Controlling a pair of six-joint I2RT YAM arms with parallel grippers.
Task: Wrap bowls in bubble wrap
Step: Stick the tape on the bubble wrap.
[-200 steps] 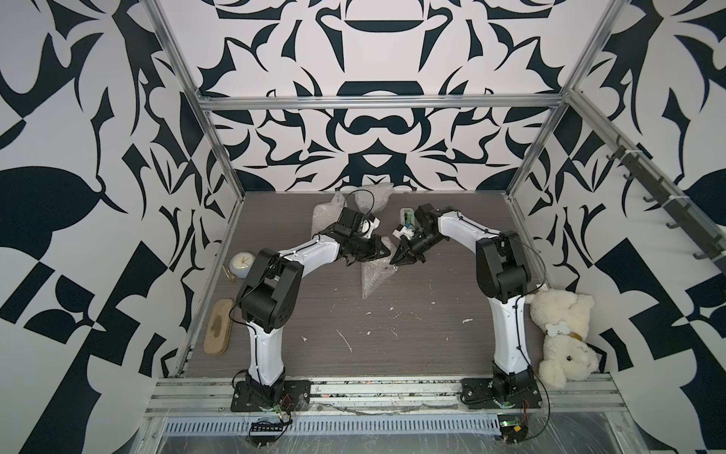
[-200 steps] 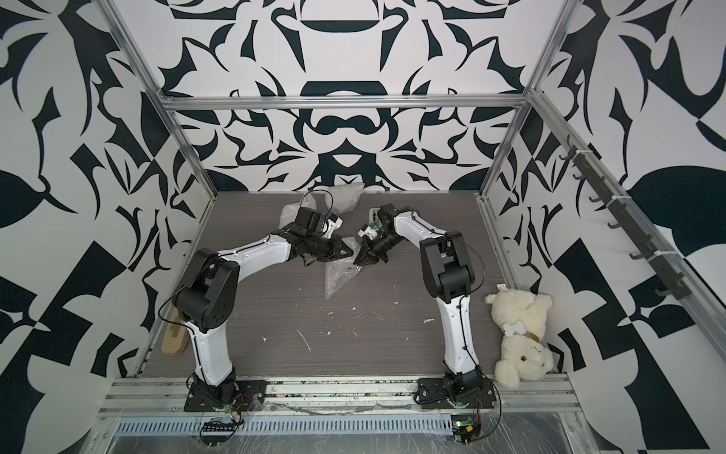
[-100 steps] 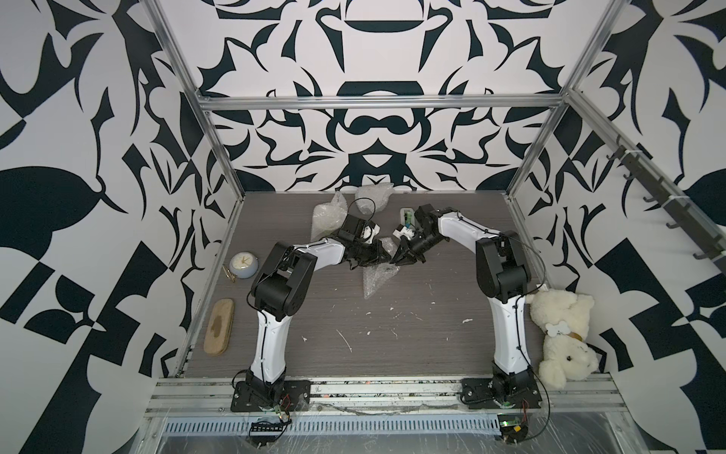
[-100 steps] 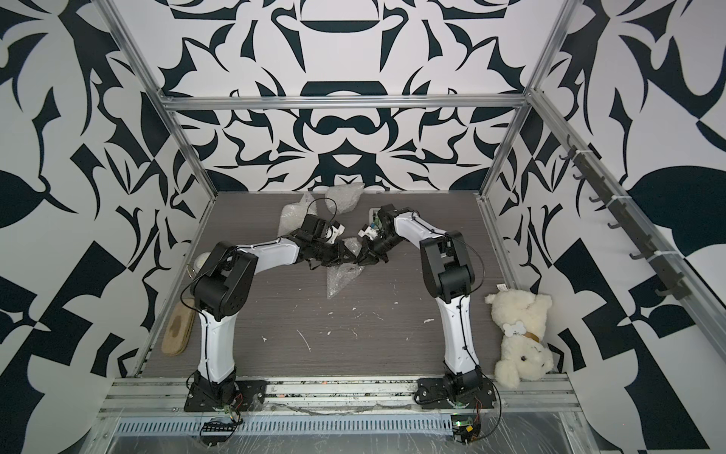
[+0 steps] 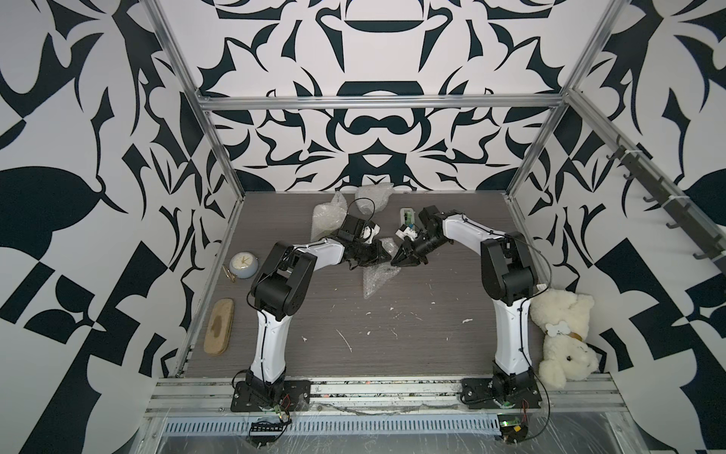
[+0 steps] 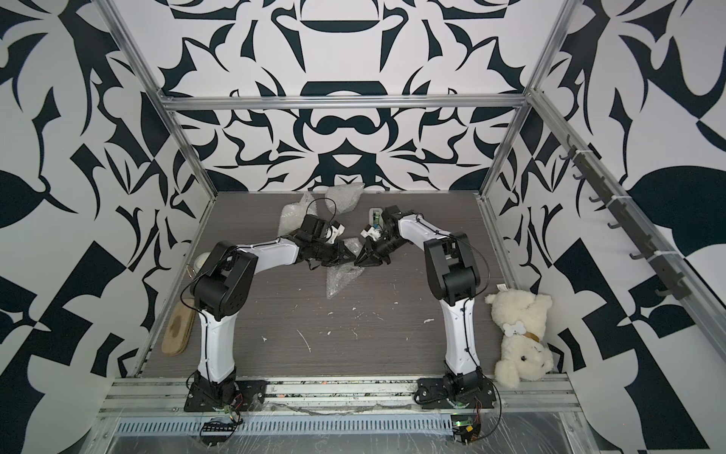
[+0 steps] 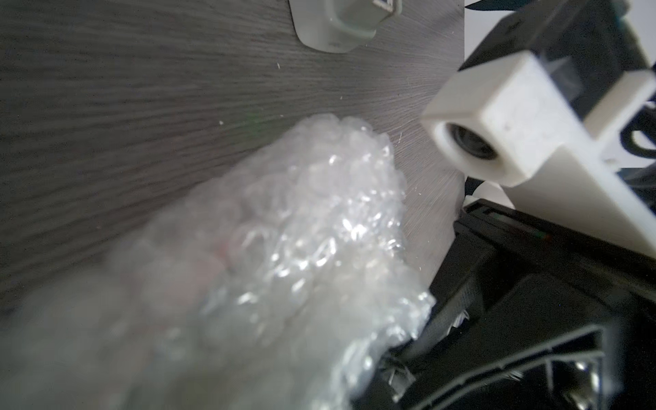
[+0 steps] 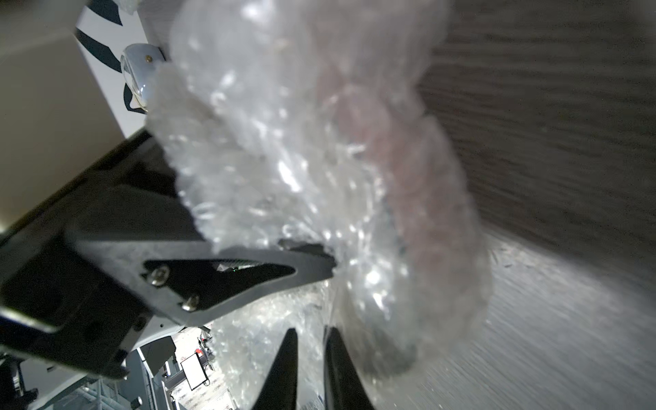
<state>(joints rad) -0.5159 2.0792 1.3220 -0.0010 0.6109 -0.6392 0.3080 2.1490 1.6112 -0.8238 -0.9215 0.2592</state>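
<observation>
Since a moment ago the right gripper [image 5: 397,261] has parted its jaws slightly. The left gripper [image 5: 385,256] stays clamped on the bubble wrap [image 5: 375,277], a crumpled, cloudy wad mid-table between them.

two white-and-black arms
left arm [image 5: 271,342] and right arm [image 5: 510,338]: white shells [image 5: 467,235], black joints [image 5: 281,289] and base plates [image 5: 298,393]; black cable loop [image 5: 363,206] at left wrist's 12 o'clock; triangular black fingers [image 8: 220,280], silver screws [image 8: 159,276].

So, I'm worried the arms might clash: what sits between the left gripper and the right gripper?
Crumpled bubble wrap fills the narrow gap between the left gripper and right gripper and hangs below them. Both top views show it.
</observation>
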